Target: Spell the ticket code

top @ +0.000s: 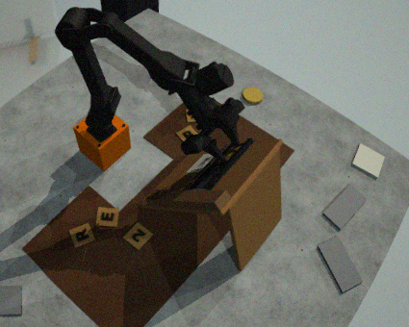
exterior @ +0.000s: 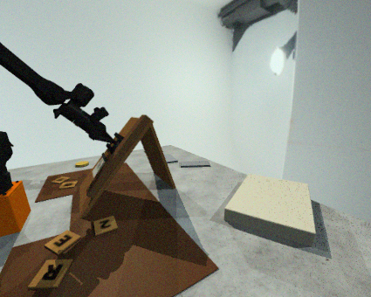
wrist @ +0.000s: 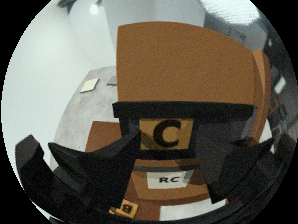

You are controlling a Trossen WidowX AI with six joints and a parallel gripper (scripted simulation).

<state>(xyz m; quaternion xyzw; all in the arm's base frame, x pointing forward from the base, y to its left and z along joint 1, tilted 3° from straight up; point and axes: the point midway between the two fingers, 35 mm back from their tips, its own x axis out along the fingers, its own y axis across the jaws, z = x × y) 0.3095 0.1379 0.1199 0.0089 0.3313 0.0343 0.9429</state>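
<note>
The sloped board (top: 253,174) (wrist: 185,60) carries a dark letter rail (wrist: 220,110). My gripper (wrist: 165,133) (exterior: 113,142) is shut on the C tile (wrist: 177,134), which sits upright between the rail's bars, a little inside its left end in the wrist view. The ticket (wrist: 180,184) below shows RC; its edges are partly hidden. Tiles R (top: 82,235) (exterior: 51,273), E (top: 107,216) (exterior: 63,241) and N (top: 139,236) (exterior: 105,224) lie on the near mat area. A B tile (top: 187,134) (wrist: 127,208) and a partly hidden tile (top: 191,115) lie at the far side. The right part of the rail is dark.
A yellow disc (top: 252,95) (exterior: 81,164) lies beyond the far mat. A cream block (top: 369,160) (exterior: 269,206) and grey slabs (top: 344,207) (top: 339,264) lie behind the board. Another grey slab (top: 4,301) is at the near left. The brown mat (top: 59,269) extends under the board.
</note>
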